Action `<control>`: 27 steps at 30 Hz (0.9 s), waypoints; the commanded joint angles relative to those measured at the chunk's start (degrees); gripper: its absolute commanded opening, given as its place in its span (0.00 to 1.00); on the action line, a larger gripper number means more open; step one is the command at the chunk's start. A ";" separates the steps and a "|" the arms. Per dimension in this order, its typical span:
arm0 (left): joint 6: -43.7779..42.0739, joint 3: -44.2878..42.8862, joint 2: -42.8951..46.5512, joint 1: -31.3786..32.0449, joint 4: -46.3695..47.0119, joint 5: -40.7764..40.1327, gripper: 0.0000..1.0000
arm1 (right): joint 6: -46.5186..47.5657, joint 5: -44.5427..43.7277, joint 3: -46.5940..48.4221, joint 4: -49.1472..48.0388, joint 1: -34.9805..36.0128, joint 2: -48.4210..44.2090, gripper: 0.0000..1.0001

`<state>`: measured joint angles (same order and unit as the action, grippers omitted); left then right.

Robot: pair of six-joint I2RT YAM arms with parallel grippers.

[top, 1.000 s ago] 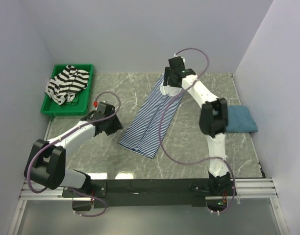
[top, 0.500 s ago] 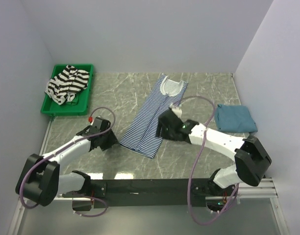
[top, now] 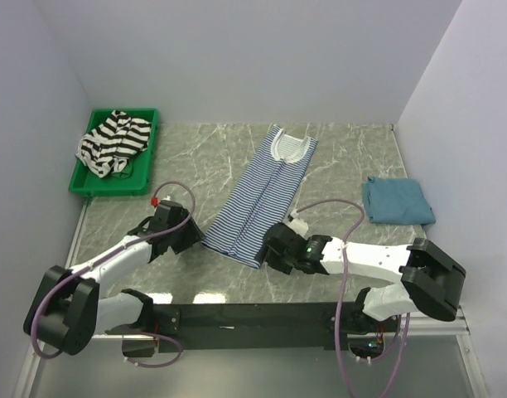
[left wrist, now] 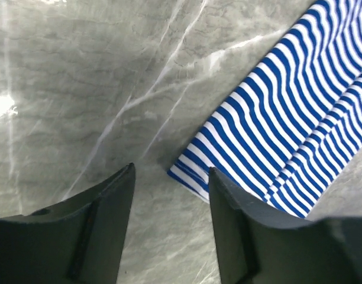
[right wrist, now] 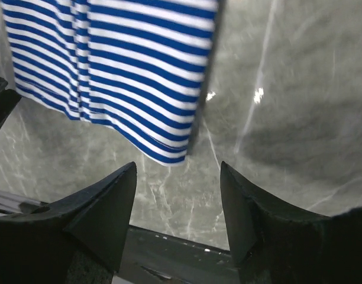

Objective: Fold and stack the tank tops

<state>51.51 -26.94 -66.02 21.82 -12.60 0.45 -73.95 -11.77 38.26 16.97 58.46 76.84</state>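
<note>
Two near hem corners of the thin-striped tank top [top: 258,199], flat on the desk [top: 345,157], now bracketed: right fingers [right wrist: 104,207] came down from its neckline, left fingers [left wrist: 104,219] edged closer, both spread and empty; corner pinch likely next.

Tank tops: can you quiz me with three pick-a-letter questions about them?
1. Where is the black-and-white striped tank top?
A. in the green bin
B. hanging on the wall
C. under the table

2. How many tank tops show?
A. two
B. three
C. five

3. How does the blue-and-white striped tank top lie?
A. bunched in a ball
B. spread long and flat on the table
C. lifted in the air

Answers:
1 A: it lies heaped inside the bin.
2 B: those two plus a folded teal tank top.
3 B: it stretches flat across the marble top.
</note>
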 commanded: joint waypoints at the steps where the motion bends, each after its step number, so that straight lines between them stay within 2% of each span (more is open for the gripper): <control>1: -1.58 -2.59 -2.79 0.41 3.37 1.83 0.56 | -10.33 -1.68 -2.74 -3.17 1.39 -0.11 0.65; 12: -0.18 -2.24 -7.98 4.72 3.64 -1.84 0.48 | -16.22 -2.82 -4.86 -8.09 2.28 4.02 0.63; 17: 0.52 -1.98 -9.48 7.00 3.29 -3.17 0.41 | -16.31 -2.47 -4.95 -8.98 2.36 6.04 0.56; 18: 0.70 -1.89 -9.57 7.18 3.11 -3.61 0.39 | -15.79 -2.47 -4.95 -9.23 2.36 6.13 0.49; 21: 1.14 -1.63 -9.04 7.97 2.41 -3.79 0.32 | -14.39 -2.38 -4.51 -8.98 2.45 6.75 0.37; 27: 1.75 -1.54 -6.32 11.04 0.39 -3.96 0.20 | -9.29 -2.56 -2.67 -5.29 2.54 8.15 0.22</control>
<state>52.88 -29.06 -73.80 30.85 -8.40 -2.94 -86.94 -12.43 34.65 7.81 60.51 83.46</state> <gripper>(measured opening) 0.224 0.235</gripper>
